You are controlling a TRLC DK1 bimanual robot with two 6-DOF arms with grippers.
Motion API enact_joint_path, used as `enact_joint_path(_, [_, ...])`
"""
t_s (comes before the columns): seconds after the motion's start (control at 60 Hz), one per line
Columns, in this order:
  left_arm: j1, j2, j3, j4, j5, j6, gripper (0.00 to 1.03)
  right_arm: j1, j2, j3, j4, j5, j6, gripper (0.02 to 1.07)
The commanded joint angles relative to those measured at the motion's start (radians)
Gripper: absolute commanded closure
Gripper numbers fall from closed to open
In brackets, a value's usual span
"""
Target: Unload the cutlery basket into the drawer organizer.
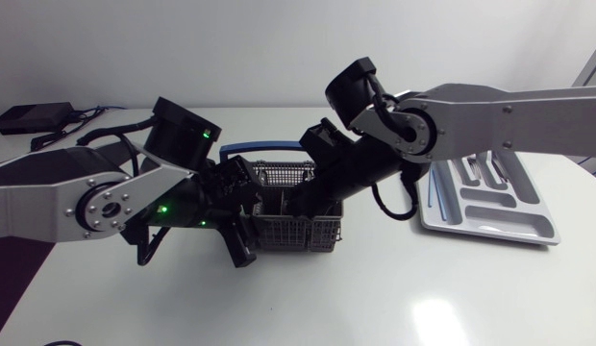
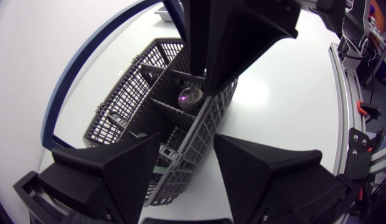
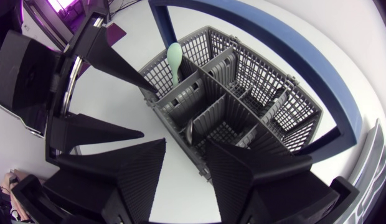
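Picking from the basket (image 1: 322, 234) is the step in hand; the right end effector (image 3: 185, 146) hangs over it, wide and empty; the left end effector (image 2: 187, 140), also wide, straddles the basket's end wall; a spoon (image 2: 190, 98) stands inside; the organizer (image 1: 529, 229) lies well beyond the basket. The next move, I judge, calls for closing on the spoon and lifting straight up.

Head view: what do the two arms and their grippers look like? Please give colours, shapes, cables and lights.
The left arm and right arm have silver-grey links with round black joints. Small green lights glow on the left one; a black cable loops under the right one. The left gripper and right gripper are matte black, each with two broad wedge-shaped fingers.
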Motion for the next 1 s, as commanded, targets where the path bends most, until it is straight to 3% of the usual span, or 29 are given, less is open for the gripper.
enact_joint_path(0.0, [0.014,-0.012,-0.028,0.015,0.013,-0.025,0.43,0.005,0.04,0.029,0.019,-0.005,0.03,0.66])
enact_joint_path(0.233, [0.019,-0.012,-0.039,0.028,0.021,-0.025,0.43,0.006,0.095,0.047,0.043,-0.005,0.038,0.72])
enact_joint_path(0.3, [0.02,-0.012,-0.043,0.033,0.021,-0.025,0.43,0.005,0.105,0.05,0.049,-0.005,0.038,0.83])
enact_joint_path(0.417, [0.02,-0.012,-0.051,0.041,0.022,-0.024,0.43,0.005,0.114,0.049,0.057,-0.005,0.038,0.84])
enact_joint_path(0.6, [0.019,-0.012,-0.069,0.065,0.027,-0.025,0.43,0.002,0.106,0.029,0.086,-0.037,0.043,0.97])
enact_joint_path(0.983, [0.005,-0.012,-0.081,0.077,0.027,-0.027,0.43,0.002,0.045,-0.023,0.128,-0.073,0.043,1.01])
